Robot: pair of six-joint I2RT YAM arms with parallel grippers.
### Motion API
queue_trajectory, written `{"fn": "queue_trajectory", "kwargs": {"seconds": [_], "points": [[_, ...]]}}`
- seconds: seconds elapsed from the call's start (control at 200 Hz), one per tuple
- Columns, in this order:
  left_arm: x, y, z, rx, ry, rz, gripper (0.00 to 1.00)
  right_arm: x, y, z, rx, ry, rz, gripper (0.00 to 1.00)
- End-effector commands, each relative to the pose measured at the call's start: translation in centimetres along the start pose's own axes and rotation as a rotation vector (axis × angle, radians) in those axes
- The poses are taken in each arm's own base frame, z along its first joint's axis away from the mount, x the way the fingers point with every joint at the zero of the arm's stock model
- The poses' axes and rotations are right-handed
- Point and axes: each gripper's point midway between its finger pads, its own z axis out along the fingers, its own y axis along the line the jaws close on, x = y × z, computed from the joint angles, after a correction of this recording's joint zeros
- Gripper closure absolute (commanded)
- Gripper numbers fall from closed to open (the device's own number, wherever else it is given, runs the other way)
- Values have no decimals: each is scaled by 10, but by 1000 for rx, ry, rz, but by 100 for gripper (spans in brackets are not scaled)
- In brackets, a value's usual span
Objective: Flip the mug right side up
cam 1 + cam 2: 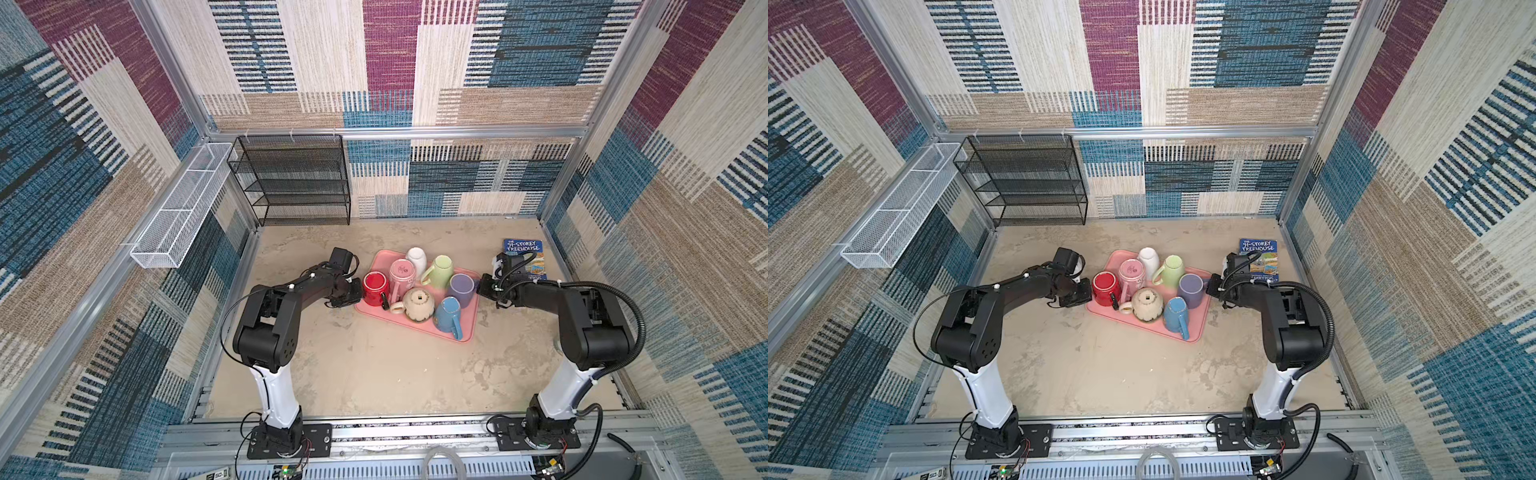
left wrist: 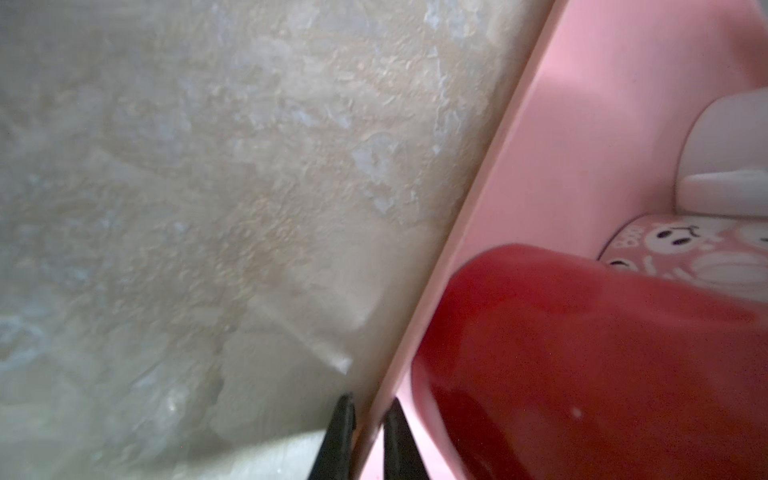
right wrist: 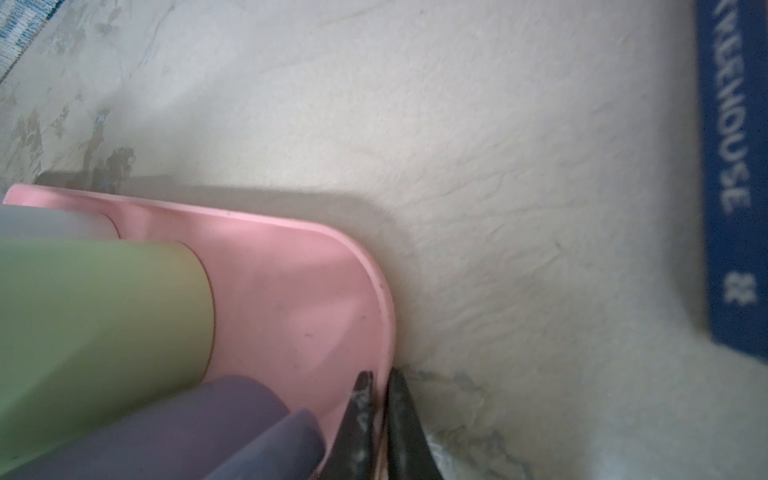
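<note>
Mugs (image 1: 419, 304) crowd the pink tray (image 1: 384, 257) on the tabletop (image 1: 374, 374), several bottom-up. I see my left claw (image 2: 370, 432) clenched on the tray's rim beside the red mug (image 2: 582, 353). My right claw (image 3: 378, 415) pinches the opposite rim beside the purple mug (image 3: 208, 415), near a blue book (image 1: 524, 253).

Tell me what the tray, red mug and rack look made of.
The tray looks plastic: matte pink, smooth moulded rim. The red mug is probably glazed ceramic: glossy, soft highlights. The rack seems coated metal: black see-through mesh shelves.
</note>
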Motion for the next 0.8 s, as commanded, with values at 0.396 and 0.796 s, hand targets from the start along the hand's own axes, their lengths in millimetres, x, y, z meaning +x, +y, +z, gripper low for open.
{"fn": "queue_trajectory", "kwargs": {"seconds": [0.396, 0.796], "points": [[0, 10, 3, -32, -32, -41, 100, 22, -10, 4, 44, 106, -42, 96], [49, 29, -17, -13, -47, -85, 100, 33, 15, 10, -37, 160, -139, 100]]}}
